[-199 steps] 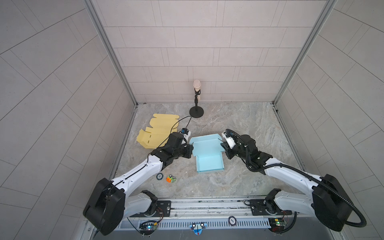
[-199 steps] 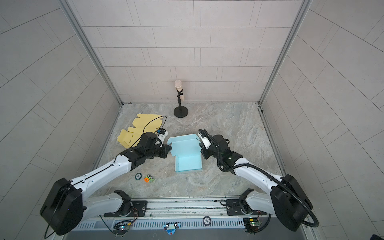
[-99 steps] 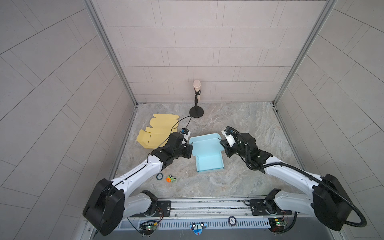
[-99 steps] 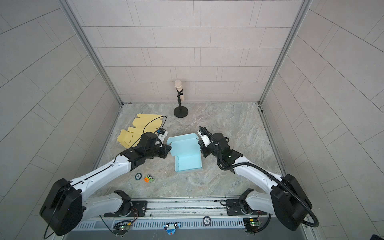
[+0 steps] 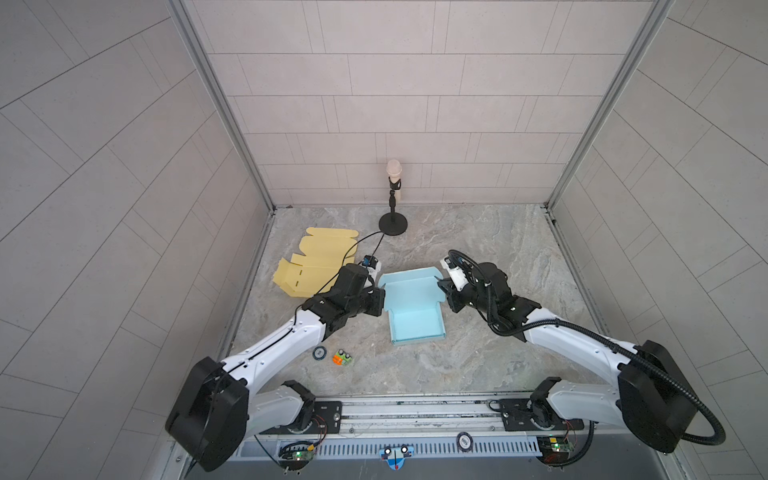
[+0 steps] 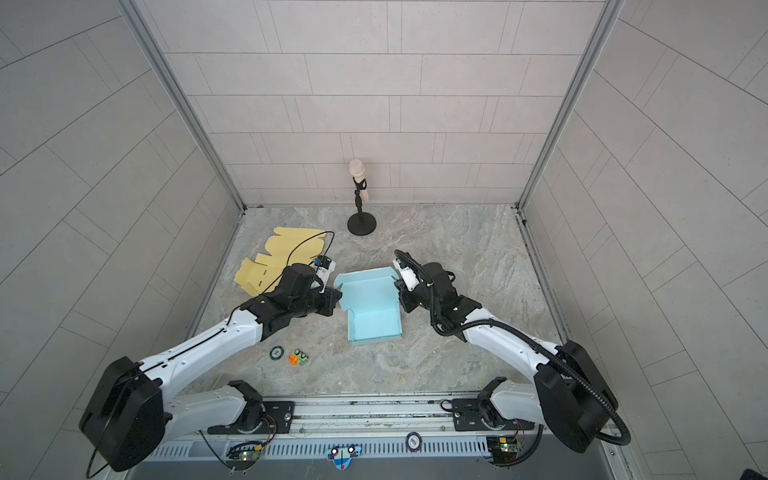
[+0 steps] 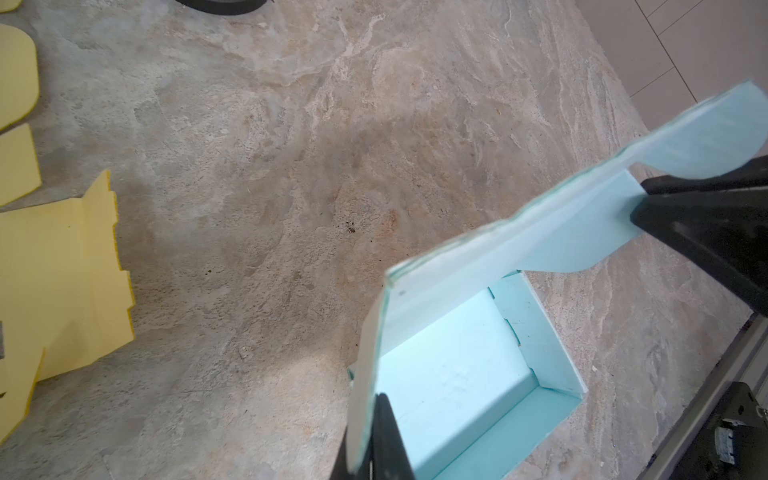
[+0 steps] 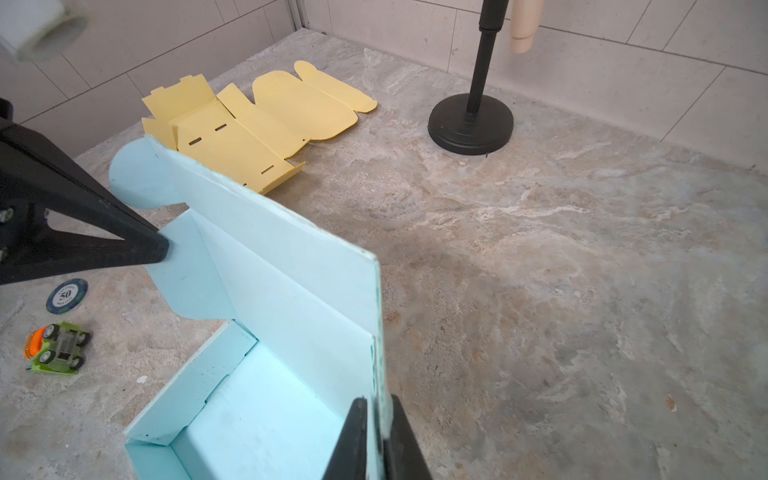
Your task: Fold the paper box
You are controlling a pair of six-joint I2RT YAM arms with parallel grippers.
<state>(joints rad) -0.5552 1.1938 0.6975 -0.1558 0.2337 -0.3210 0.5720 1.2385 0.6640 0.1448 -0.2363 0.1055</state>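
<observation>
Edged slightly toward 9 o'clock, the right gripper [image 5: 443,289] was clamped on the 3 o'clock lid flap of the blue box [image 5: 415,328], the left gripper [image 5: 381,291] on the 9 o'clock flap; the box was seated mid-table.

Box [image 5: 415,324] — matt blue card; table [image 5: 498,232] — mottled stone.

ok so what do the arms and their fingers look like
Both arms, left and right, have white links with bulky black joints and bases. A ribbed black hose runs along the right one; a thin black cable loops over the left. The fingers are black, slim and tapering.
</observation>
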